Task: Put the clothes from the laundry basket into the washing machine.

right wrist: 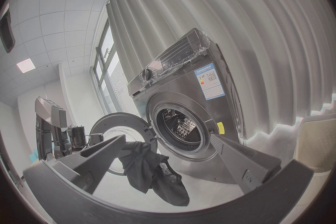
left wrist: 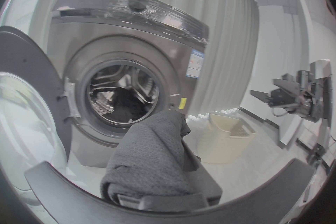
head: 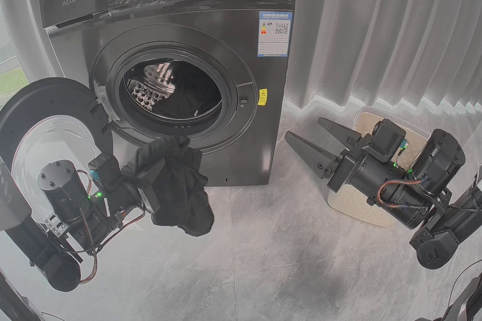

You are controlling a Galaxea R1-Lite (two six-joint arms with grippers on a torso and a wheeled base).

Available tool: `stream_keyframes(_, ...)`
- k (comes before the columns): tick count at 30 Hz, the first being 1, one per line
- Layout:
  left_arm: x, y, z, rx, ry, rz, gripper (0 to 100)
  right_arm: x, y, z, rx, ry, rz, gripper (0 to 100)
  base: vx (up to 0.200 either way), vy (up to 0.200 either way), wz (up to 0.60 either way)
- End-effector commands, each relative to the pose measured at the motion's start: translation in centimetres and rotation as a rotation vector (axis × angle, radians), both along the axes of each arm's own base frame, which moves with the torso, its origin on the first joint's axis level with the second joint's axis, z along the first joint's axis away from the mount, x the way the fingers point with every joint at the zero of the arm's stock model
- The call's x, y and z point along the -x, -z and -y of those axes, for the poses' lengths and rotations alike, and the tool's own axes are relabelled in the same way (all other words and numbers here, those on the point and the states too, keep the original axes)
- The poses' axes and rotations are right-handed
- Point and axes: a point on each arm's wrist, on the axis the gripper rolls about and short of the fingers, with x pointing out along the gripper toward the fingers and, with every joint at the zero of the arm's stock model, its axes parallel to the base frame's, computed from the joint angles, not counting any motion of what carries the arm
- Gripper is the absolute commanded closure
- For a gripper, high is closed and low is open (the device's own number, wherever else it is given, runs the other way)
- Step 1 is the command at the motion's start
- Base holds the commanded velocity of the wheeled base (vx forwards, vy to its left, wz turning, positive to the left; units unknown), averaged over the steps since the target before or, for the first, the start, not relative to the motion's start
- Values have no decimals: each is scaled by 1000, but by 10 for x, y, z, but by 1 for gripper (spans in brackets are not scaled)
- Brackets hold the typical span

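The dark garment (head: 181, 186) hangs in the air just in front of and below the drum opening (head: 173, 91) of the washing machine (head: 226, 26). Its top fold is level with the lower door seal and its tail dangles towards the floor. Whether it touches the seal I cannot tell.

The step in hand looks like the feed into the drum. To do it well, the bundle needs lifting until the tail clears the lower rim, then carrying deep past the seal before release. Let go at the lip, the loose end would likely slide back out.

The open door (head: 50, 121) stands close beside the left arm, so the path should keep to the middle of the opening.

The cloth is bunched over the jaws of the left gripper (head: 153, 181), which clamp its upper part. Most of it drapes beyond and below them. Dark clothing (head: 191, 91) lies inside the drum.

Well apart to the right, the right gripper (head: 305, 127) hovers by the cream laundry basket (head: 351, 201), its jaws wide and holding nothing.
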Motion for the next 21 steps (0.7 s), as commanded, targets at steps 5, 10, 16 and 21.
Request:
stream_keyframes(5,-8,-1,3,-7,-70,18,100,6,2,-4,7,-26,-9,0,0,0,0)
stream_keyframes(10,-7,-1,2,-1,-65,13,100,6,2,-5,7,-26,-9,0,120,0,0)
stream_keyframes(16,-9,-1,6,-15,-55,26,100,9,3,-7,31,-31,13,0,100,100,0)
stream_keyframes(21,-11,0,8,-34,-55,32,100,8,7,-12,80,-53,41,0,0,0,0)
